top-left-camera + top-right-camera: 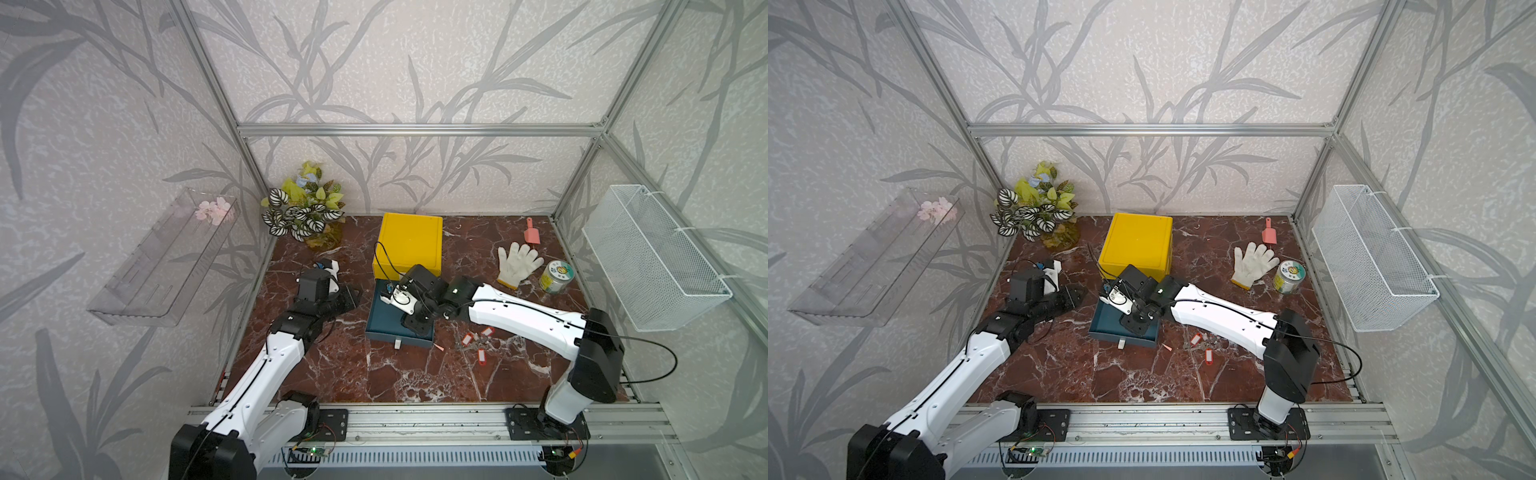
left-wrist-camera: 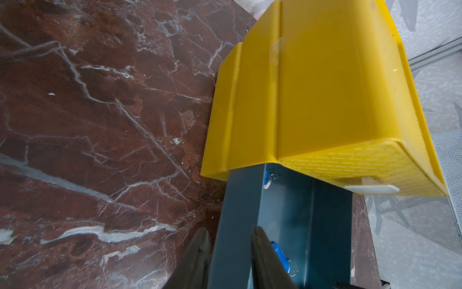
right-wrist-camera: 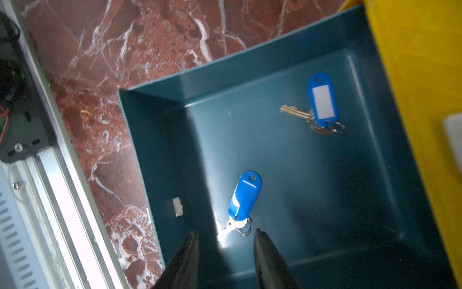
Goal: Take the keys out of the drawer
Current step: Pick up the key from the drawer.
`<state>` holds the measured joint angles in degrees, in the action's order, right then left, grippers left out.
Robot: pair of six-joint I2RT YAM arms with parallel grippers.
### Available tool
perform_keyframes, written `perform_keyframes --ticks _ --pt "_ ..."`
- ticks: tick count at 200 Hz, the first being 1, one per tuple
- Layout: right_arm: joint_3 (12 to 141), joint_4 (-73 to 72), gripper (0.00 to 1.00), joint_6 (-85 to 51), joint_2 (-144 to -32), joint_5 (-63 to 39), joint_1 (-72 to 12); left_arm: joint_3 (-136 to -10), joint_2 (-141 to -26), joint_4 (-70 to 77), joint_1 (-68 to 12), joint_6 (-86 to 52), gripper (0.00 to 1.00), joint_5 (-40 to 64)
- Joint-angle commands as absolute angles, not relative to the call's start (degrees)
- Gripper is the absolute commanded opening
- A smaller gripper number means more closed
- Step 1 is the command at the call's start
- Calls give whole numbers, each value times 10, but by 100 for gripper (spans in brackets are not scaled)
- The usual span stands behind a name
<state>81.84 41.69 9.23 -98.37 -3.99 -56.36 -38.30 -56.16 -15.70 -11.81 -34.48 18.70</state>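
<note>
The dark teal drawer (image 1: pixel 379 328) is pulled out of the yellow box (image 1: pixel 409 241). Two sets of keys with blue tags lie inside it, one (image 3: pixel 245 197) just ahead of my right gripper's fingertips and one (image 3: pixel 322 100) near the box. My right gripper (image 3: pixel 225 231) hangs open over the drawer floor with nothing between its fingers. My left gripper (image 2: pixel 229 228) is part open near the drawer's side wall (image 2: pixel 237 200). Keys with red tags (image 1: pixel 468 339) lie on the table right of the drawer.
A white glove (image 1: pixel 517 262), a pink scoop (image 1: pixel 532 235) and a jar (image 1: pixel 555 277) sit at the back right. A potted plant (image 1: pixel 303 212) stands at the back left. A wire basket (image 1: pixel 652 257) and a clear shelf (image 1: pixel 162 257) hang on the side walls.
</note>
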Motion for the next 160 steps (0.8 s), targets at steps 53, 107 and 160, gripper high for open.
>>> perform_keyframes --ticks 53,107,160 --pt "844 476 42 184 -1073 -32 -562 -385 -572 -196 -111 -357 32 143" --pt "857 451 42 196 -1101 51 -562 -428 -631 -218 -100 -337 32 148" --pt "826 393 37 200 -1085 163 -559 -436 -637 -223 -82 -337 32 148"
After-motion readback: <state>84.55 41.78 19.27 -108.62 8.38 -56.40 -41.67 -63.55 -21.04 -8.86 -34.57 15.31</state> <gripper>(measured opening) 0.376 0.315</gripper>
